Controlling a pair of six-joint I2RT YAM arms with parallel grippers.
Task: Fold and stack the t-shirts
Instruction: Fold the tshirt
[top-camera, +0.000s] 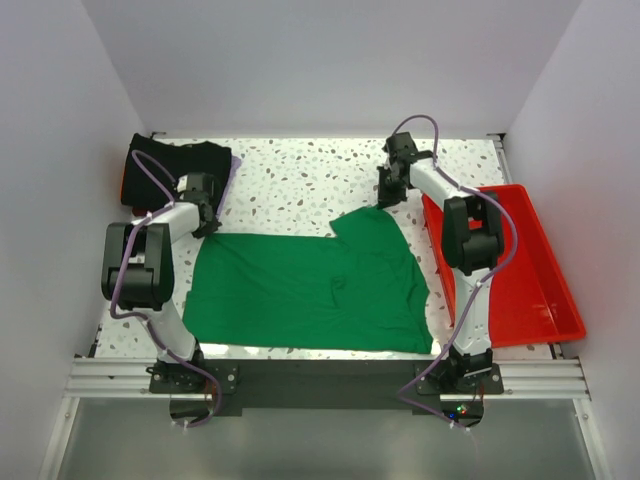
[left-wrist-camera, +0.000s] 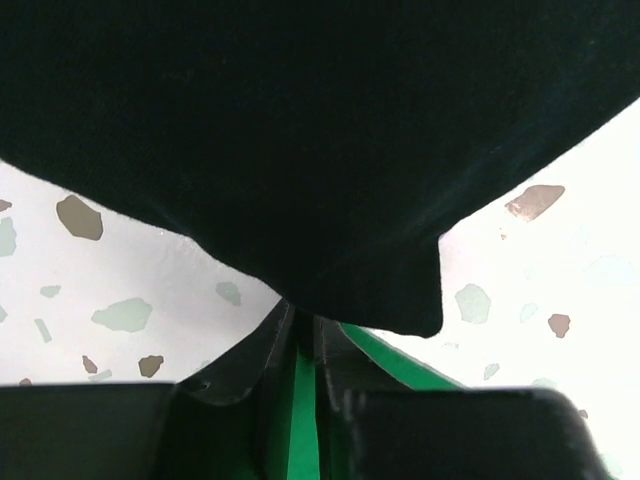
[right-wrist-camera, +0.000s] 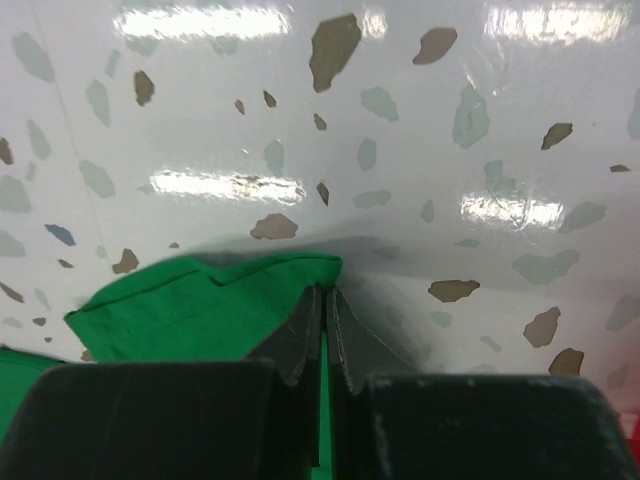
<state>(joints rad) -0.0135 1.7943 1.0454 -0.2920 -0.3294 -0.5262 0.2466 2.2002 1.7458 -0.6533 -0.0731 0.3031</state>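
The speckled surface (top-camera: 300, 180) lies under both arms. The green t-shirt (top-camera: 310, 290) is spread flat across the middle of it, between the two pincers and reaching from them back toward the arm bases. A narrower flap of it runs up to the right pincer.

The red tray (top-camera: 520, 290) sits on the outer side of the right pincer, nearer the base, its long wall just beside the shirt's right edge. The black t-shirts (top-camera: 180, 160) lie in a heap just beyond the left pincer, at the far left corner. In the left wrist view, dark cloth fills the frame right above the fingertips.

The left pincer (top-camera: 208, 228) is down at the green t-shirt's far left corner. Its fingers are drawn close together with a strip of green cloth between them, clamped on the shirt.

The right pincer (top-camera: 383, 198) is at the far edge of the flap, pressed together on a fold of green cloth, with bare surface beyond its tips.
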